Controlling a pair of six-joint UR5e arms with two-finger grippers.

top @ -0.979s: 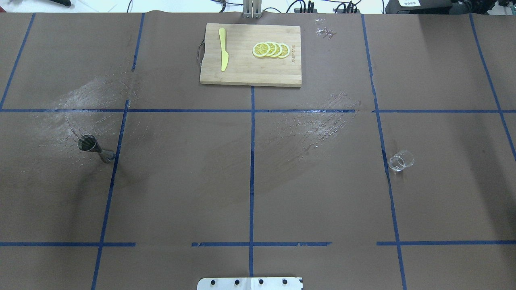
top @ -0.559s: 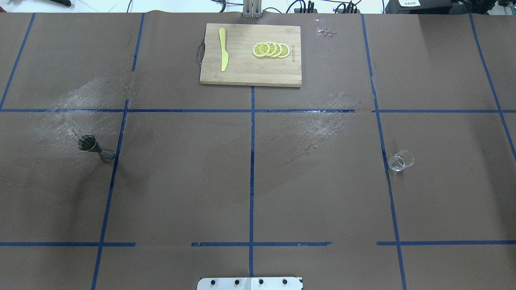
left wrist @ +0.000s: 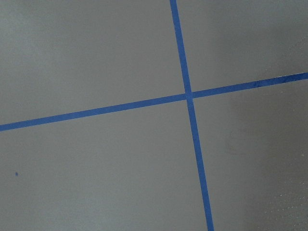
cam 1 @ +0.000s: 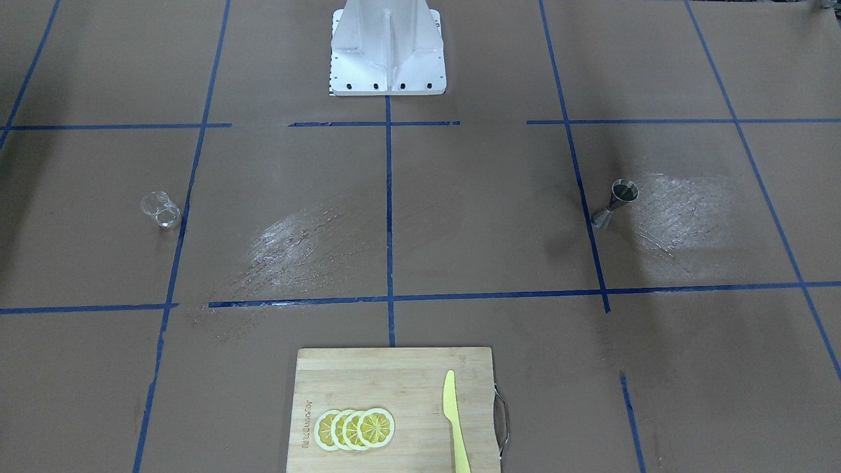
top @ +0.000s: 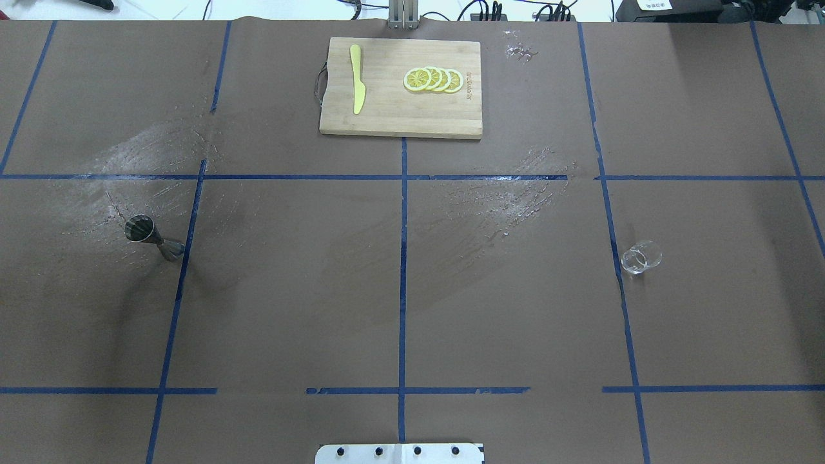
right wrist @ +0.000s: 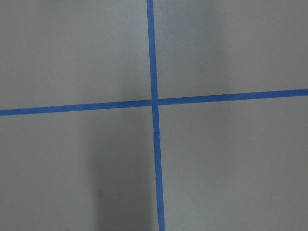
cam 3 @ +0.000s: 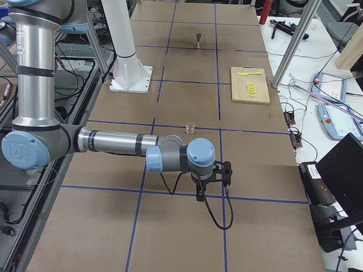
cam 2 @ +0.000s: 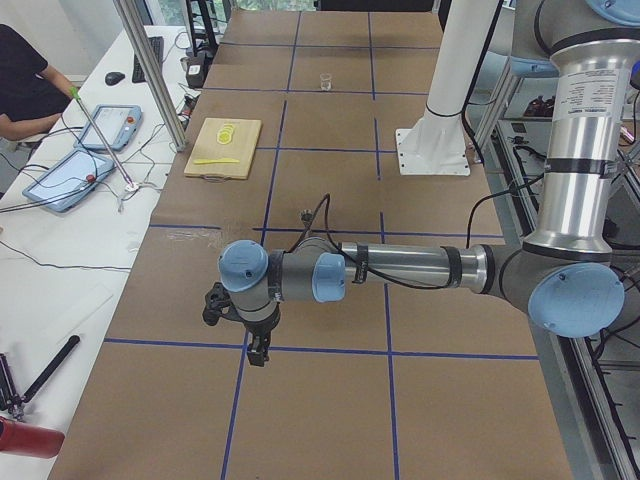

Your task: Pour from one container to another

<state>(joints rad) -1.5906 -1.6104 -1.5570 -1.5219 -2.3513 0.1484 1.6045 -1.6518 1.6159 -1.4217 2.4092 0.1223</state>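
Two robot arms hang low over the brown paper-covered table (top: pixel 290 290), each stretched out over an outer end of it, well away from the vessels. The left gripper (cam 2: pixel 257 358) points down over a crossing of blue tape lines (left wrist: pixel 187 95) at the table's left end. The right gripper (cam 3: pixel 199 197) does the same at the right end. Both pincers appear only in the side views, so whether their jaws are wide or narrow cannot be told. Neither one holds anything that can be seen.

The small double-cone steel jigger (top: pixel 153 237) stands upright on the robot's left half of the table. Its base sits just beside a blue tape line, next to a whitish scuffed patch (top: pixel 148 154) on the paper. The small clear glass cup (top: pixel 641 257) stands on the right half, also just beside a tape line, well apart from the jigger.

At the far edge, in the middle, lies a rectangular wooden cutting board (top: pixel 393 113). It carries a yellow plastic knife (top: pixel 356 77) and a row of overlapping lemon slices (top: pixel 433 80). The white metal robot base (cam 1: pixel 387 46) sits at the near edge. A person in a dark sleeve (cam 2: pixel 20 85) sits at the side bench beyond the far edge.
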